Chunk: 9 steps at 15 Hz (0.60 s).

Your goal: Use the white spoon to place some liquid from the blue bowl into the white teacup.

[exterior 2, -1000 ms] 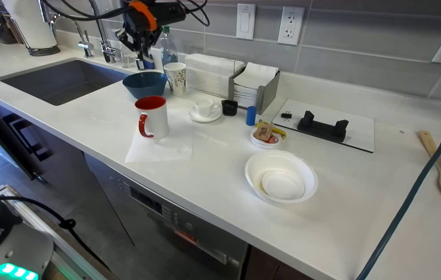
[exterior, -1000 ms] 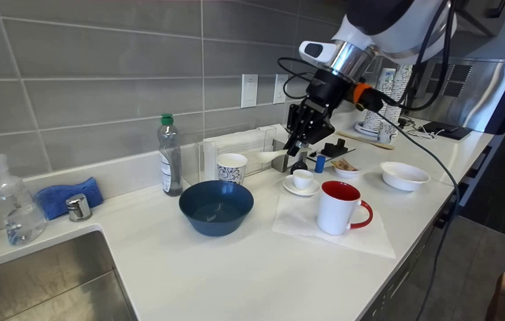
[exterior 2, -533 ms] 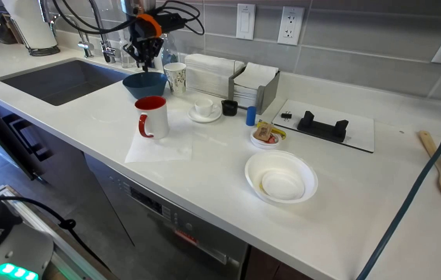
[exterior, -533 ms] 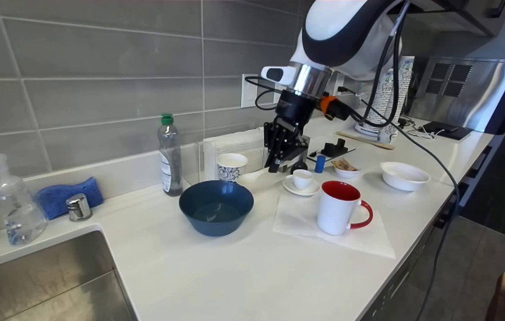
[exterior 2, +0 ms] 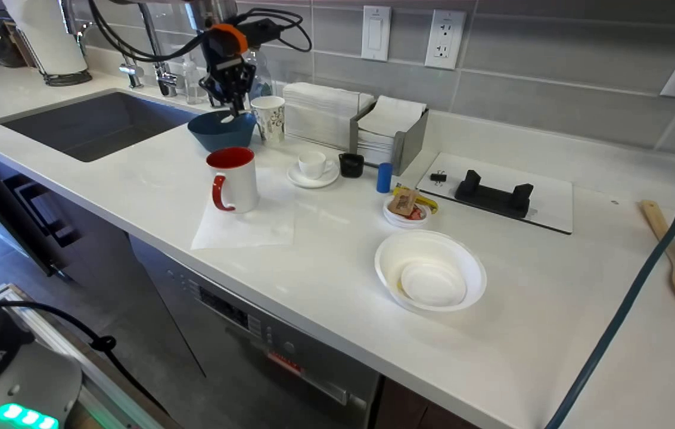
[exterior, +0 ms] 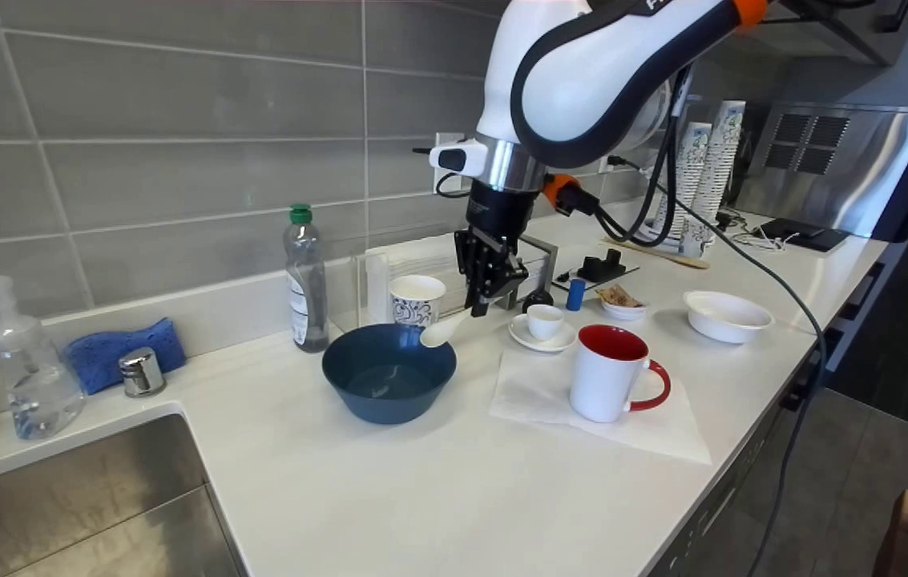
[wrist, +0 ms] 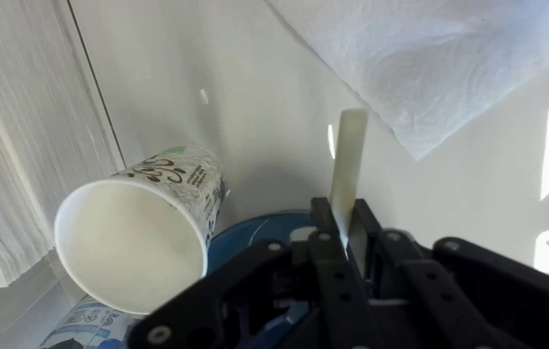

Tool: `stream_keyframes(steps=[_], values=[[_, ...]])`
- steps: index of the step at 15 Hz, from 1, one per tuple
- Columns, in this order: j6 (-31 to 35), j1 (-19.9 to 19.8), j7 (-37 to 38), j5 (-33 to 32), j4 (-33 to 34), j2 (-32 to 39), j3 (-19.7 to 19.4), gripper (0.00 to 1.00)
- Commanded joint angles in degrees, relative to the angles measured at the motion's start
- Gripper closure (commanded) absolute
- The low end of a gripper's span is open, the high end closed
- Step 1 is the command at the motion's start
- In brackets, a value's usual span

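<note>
My gripper (exterior: 476, 311) is shut on the handle of the white spoon (exterior: 439, 332), which slants down to the left. In that exterior view the spoon's head overlaps the near-gripper rim of the blue bowl (exterior: 388, 407); whether they touch I cannot tell. The wrist view has the spoon's handle (wrist: 350, 150) jutting out between the fingertips, with the blue bowl (wrist: 250, 233) partly hidden below the gripper. Some reflection shows inside the bowl, but the liquid level is unclear. On its saucer, the white teacup (exterior: 545, 322) stands upright to the right of the gripper, apart from it.
A patterned paper cup (wrist: 177, 194) stands close behind the bowl, near the napkin holder (exterior 2: 325, 113). A tall mug with red handle (exterior: 607, 377) sits on a napkin in front of the teacup. The soap bottle (exterior: 305, 280) and sink (exterior 2: 99, 125) lie to the left of the bowl.
My gripper has come left and down towards the blue bowl with the spoon held. The spoon, nearly level before, now tilts head-down at the bowl's rim. The dishes have stayed put.
</note>
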Motion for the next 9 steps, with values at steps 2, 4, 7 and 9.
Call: stream_keyframes(steps=[2, 4, 7, 9], values=[[-1.52, 0.2, 7.9, -9.21, 4.22, 3.63, 1.73, 0.97], [-2.38, 0.59, 10.34, -12.12, 5.53, 4.82, 2.28, 0.97], [-3.75, 1.09, 13.99, -16.56, 6.88, 6.28, 2.67, 0.97], [-4.69, 1.39, 15.57, -18.55, 7.69, 7.28, 2.88, 0.97]])
